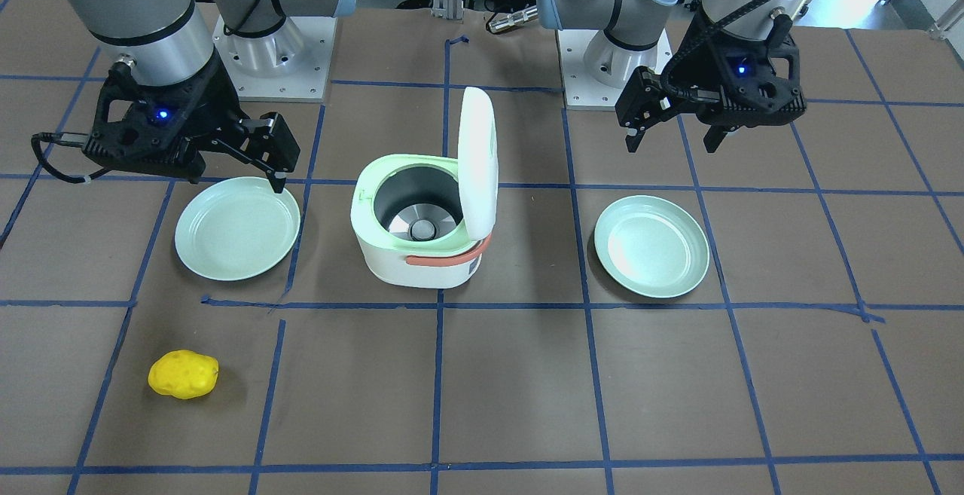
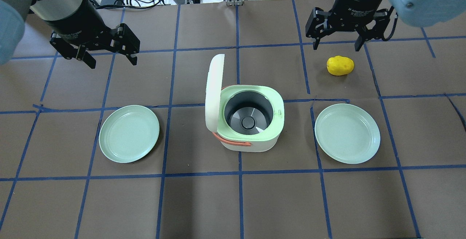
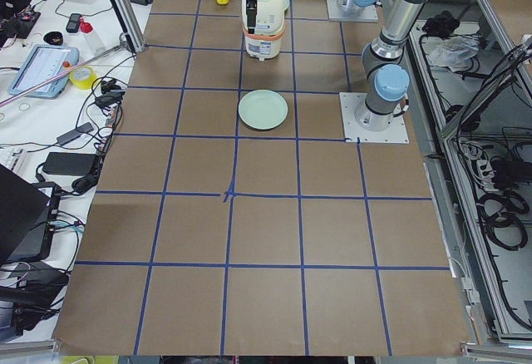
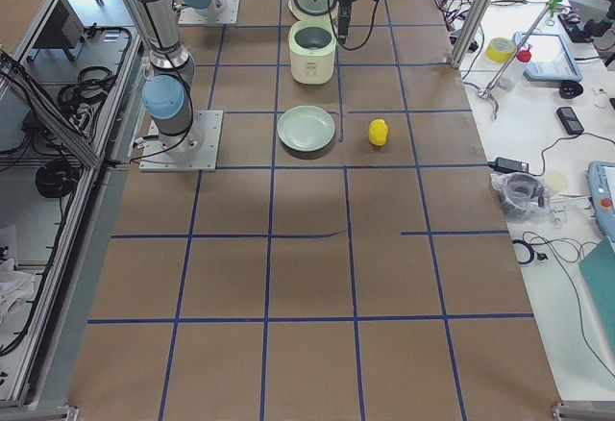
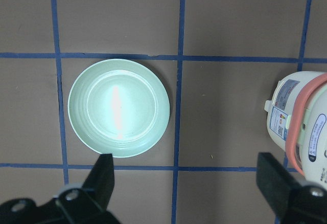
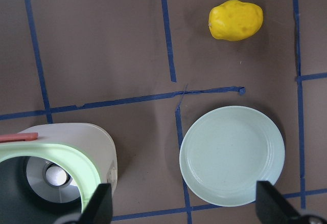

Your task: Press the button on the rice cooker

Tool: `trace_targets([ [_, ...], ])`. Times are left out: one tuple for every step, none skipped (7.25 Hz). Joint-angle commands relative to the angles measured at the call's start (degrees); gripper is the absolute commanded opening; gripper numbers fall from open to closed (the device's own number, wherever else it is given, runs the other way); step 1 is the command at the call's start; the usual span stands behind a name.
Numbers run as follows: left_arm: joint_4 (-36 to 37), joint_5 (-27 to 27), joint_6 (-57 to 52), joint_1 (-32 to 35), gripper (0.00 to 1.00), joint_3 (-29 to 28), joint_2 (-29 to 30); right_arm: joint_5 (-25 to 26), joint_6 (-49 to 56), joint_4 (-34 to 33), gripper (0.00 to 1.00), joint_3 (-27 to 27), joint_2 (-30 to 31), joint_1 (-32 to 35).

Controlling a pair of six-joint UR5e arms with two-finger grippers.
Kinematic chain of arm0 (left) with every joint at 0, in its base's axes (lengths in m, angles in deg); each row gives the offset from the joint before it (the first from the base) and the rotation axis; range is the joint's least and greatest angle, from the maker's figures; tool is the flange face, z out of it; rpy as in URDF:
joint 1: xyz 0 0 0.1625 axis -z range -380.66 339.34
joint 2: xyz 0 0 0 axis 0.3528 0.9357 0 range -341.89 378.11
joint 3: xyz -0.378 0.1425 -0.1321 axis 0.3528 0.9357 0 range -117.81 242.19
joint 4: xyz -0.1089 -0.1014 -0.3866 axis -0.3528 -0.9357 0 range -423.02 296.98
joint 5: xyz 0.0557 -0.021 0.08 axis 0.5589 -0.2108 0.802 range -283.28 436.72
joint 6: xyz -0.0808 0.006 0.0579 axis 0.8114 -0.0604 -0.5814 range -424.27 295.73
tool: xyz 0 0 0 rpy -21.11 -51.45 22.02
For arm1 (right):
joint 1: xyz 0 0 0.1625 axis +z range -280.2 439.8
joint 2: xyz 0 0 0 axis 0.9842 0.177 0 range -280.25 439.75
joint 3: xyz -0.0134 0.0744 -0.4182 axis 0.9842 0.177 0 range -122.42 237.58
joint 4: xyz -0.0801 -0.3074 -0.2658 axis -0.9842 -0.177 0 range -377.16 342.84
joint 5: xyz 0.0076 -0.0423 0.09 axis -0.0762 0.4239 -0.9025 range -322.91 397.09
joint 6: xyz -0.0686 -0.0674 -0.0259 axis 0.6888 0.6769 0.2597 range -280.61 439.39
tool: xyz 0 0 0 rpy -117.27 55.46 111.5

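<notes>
The white rice cooker (image 2: 251,142) stands at the table's middle with its lid (image 2: 213,91) swung upright. The pale green rim, grey inner pot (image 2: 248,113) and salmon handle (image 2: 233,142) show. The cooker also shows in the front view (image 1: 410,258). I cannot make out the button on the lid's edge. My left gripper (image 2: 112,61) is open and empty, raised beyond the left plate, well apart from the cooker. My right gripper (image 2: 336,47) is open and empty, raised beyond the yellow object. The wrist views show the cooker's side (image 5: 301,124) and corner (image 6: 76,147).
Two pale green plates (image 2: 129,133) (image 2: 347,133) lie on either side of the cooker. A yellow lumpy object (image 2: 340,65) lies beyond the right plate. Blue tape lines grid the brown table. Cables and gear lie past the far edge.
</notes>
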Motion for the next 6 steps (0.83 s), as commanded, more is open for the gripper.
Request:
trace_targets([
  [0.00, 0.00, 0.09, 0.00, 1.00, 0.00, 0.00, 0.11, 2.61, 2.82, 1.00, 0.03, 1.18, -1.16],
  [0.00, 0.00, 0.00, 0.00, 1.00, 0.00, 0.00, -0.59, 2.61, 3.35, 1.00, -0.15, 1.62, -1.16],
  [0.00, 0.00, 0.00, 0.00, 1.00, 0.00, 0.00, -0.94, 2.61, 3.79, 1.00, -0.15, 1.71, -1.16],
  [0.00, 0.00, 0.00, 0.00, 1.00, 0.00, 0.00, -0.95, 2.61, 3.79, 1.00, -0.15, 1.80, -1.07],
  [0.00, 0.00, 0.00, 0.00, 1.00, 0.00, 0.00, -0.95, 2.61, 3.79, 1.00, -0.15, 1.80, -1.07],
  [0.00, 0.00, 0.00, 0.00, 1.00, 0.00, 0.00, -0.95, 2.61, 3.79, 1.00, 0.03, 1.89, -1.07],
])
